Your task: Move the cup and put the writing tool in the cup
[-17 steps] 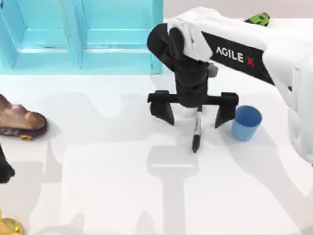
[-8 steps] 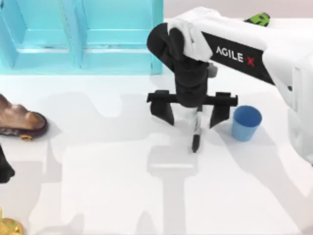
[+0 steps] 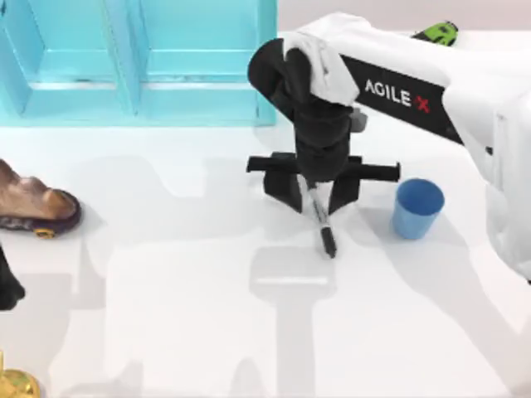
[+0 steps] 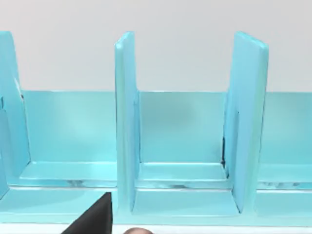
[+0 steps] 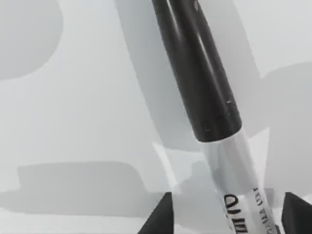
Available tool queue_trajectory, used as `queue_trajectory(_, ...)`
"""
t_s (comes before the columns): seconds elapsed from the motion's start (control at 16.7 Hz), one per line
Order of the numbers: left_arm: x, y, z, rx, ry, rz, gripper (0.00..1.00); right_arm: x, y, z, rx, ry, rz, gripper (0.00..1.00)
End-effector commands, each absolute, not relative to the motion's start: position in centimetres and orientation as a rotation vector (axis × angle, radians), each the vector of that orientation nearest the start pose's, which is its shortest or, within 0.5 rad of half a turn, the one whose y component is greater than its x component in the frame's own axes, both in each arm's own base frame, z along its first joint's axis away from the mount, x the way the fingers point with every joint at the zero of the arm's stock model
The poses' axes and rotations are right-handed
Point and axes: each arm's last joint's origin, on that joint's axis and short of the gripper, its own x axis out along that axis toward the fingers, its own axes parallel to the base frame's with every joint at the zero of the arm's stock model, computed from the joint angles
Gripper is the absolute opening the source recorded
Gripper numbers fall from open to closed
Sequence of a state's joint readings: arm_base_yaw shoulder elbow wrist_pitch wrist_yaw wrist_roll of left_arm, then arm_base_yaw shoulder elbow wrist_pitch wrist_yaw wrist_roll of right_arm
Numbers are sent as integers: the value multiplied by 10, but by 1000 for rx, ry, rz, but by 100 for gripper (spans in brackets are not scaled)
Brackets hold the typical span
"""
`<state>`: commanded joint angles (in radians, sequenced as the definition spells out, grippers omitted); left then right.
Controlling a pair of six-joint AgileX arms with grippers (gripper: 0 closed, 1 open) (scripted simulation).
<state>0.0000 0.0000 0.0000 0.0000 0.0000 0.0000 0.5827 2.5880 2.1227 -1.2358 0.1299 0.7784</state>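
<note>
The right gripper point(image 3: 315, 197) reaches down over the table, its fingers narrowed onto the black marker point(image 3: 320, 220) between them, not yet gripping its banded middle; the cap end juts out below; the blue cup point(image 3: 416, 208) stands just right of the claw.

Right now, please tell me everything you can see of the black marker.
The marker is slim, with a glossy black cap and a white-grey label band carrying black print; it looks plastic. It lies tilted on the white table, left of the blue cup and apart from it. The right claw straddles its label end, fingers close on both sides.
</note>
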Motion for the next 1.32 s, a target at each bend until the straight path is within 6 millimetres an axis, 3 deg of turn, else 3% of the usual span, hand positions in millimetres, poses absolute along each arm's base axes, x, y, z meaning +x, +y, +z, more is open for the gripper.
queue_trajectory(0.48,106,-1,160,0,0,0,100,403,268,84,-2,1585,-277,0)
queue_trajectory(0.54,106,-1,160,0,0,0,100,403,277,116,83,1539,-224,0)
queue_trajectory(0.66,106,-1,160,0,0,0,100,399,278,120,88,1541,-232,0)
queue_trajectory(0.84,106,-1,160,0,0,0,100,374,283,141,68,1557,-237,0)
queue_trajectory(1.08,106,-1,160,0,0,0,100,335,278,201,101,1515,-205,0)
queue_trajectory(1.2,106,-1,160,0,0,0,100,313,278,212,82,1533,-211,0)
queue_trajectory(1.32,106,-1,160,0,0,0,100,303,278,216,83,1538,-224,0)
